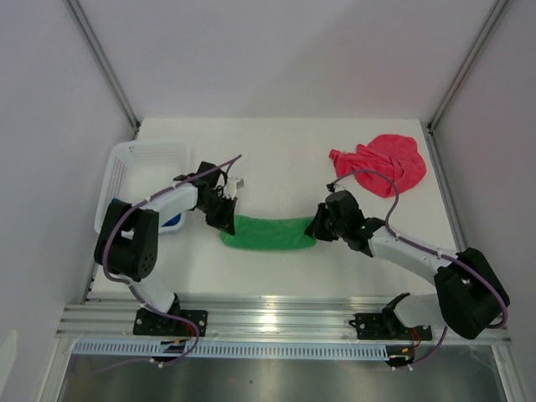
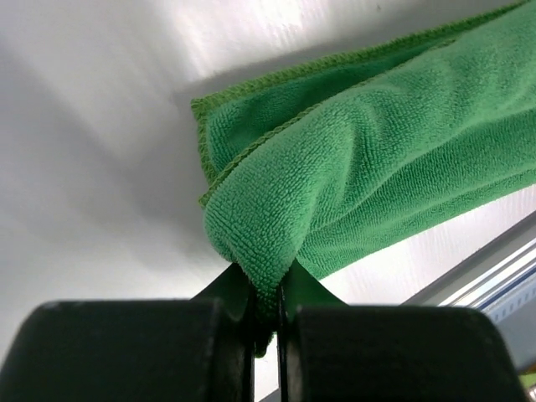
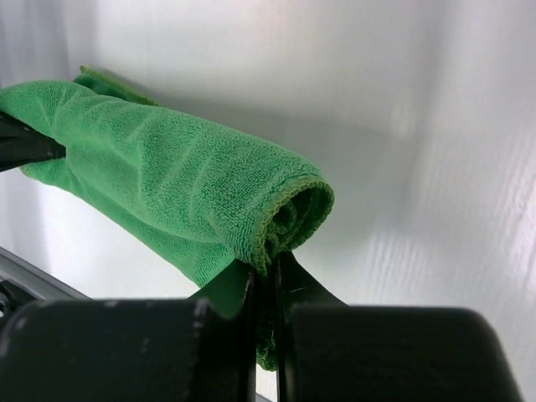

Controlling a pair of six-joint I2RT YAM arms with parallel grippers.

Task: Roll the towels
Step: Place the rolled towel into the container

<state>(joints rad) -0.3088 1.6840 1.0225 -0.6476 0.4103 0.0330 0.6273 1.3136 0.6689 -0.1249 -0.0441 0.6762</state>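
The green towel [image 1: 268, 232] lies as a long roll across the middle of the table. My left gripper [image 1: 226, 219] is shut on its left end, pinching a fold of the green towel [image 2: 352, 159] between its jaws. My right gripper [image 1: 316, 228] is shut on its right end, where the rolled layers of the green towel [image 3: 167, 184] show. The pink-red towel [image 1: 381, 163] lies crumpled at the far right. A bit of the blue towel [image 1: 172, 222] shows in the basket, mostly hidden by my left arm.
A white mesh basket [image 1: 138, 167] stands at the far left. An aluminium rail [image 1: 285, 314] runs along the near table edge. Grey walls close in on both sides.
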